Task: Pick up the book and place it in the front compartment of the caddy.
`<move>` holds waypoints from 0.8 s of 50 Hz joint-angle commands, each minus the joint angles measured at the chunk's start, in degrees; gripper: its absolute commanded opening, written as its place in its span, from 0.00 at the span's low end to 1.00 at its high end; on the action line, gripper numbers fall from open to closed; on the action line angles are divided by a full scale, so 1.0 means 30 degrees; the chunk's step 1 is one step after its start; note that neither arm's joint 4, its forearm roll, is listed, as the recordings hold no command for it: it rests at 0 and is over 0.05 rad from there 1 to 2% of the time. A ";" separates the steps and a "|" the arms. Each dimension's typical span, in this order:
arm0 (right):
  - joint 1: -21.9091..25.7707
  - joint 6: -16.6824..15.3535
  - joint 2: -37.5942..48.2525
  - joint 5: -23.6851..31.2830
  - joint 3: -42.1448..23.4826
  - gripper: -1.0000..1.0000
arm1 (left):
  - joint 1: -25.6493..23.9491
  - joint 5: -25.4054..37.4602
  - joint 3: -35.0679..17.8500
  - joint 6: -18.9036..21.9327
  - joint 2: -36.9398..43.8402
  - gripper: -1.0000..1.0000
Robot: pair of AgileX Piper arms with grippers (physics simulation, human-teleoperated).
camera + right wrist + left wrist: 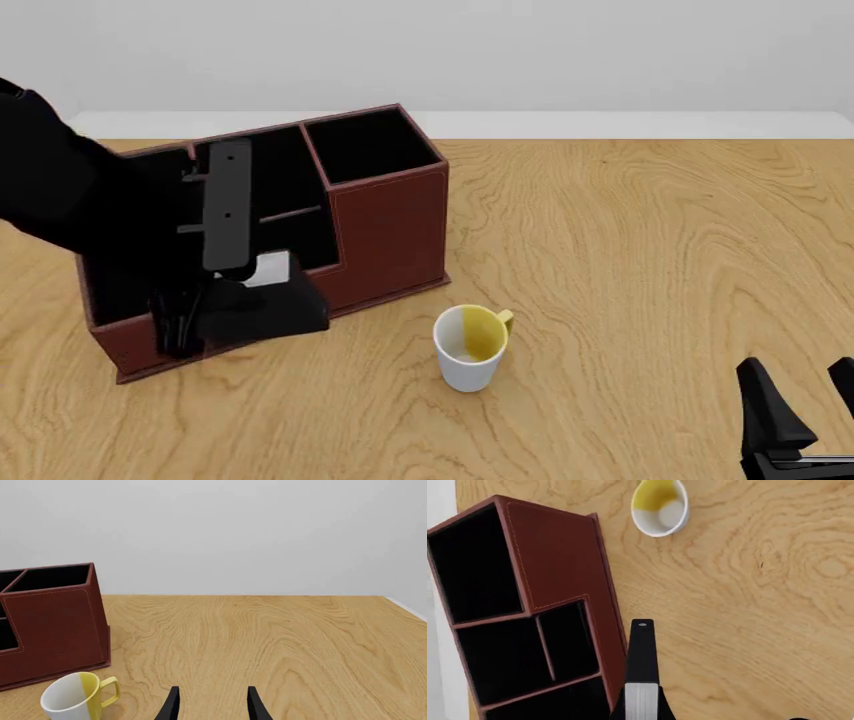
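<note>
The left gripper (200, 315) is clamped on the book (274, 300), holding it just at the caddy's (387, 230) near wall, over the low front side of the organiser. From the left wrist camera the book (642, 680) shows edge-on between the fingers, black cover above a pale page block, beside the caddy's (560, 560) outer wall and not yet clearly inside any cell.

The book looks small, thick and rigid, so I judge it light and stiff enough for a pinch across the covers, squeezing the pages shut. Its smooth black cover could slip or pivot in the jaws if held near a corner; a hold near the middle of the covers should keep it square for lowering into the wide front cell. The caddy looks light enough to shift if the book bumps its rim.

The right gripper (210, 705) hangs well away from the caddy, past the white-and-yellow mug (470, 347), its fingers apart and holding nothing.

No brand, label or writing can be read on the book, caddy or mug.
</note>
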 commanded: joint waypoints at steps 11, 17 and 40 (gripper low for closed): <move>-0.0002 -0.0004 -0.0002 -0.0001 0.0000 1.00 | 0.0823 0.0000 -0.2629 0.1899 0.0505 0.00; 0.0000 0.0004 0.0002 0.0002 0.0000 1.00 | 0.1552 0.0000 -0.3326 0.2420 0.0791 0.00; 0.0000 0.0001 0.0000 0.0000 0.0000 1.00 | 0.1891 0.0000 -0.7236 0.0281 0.2614 0.00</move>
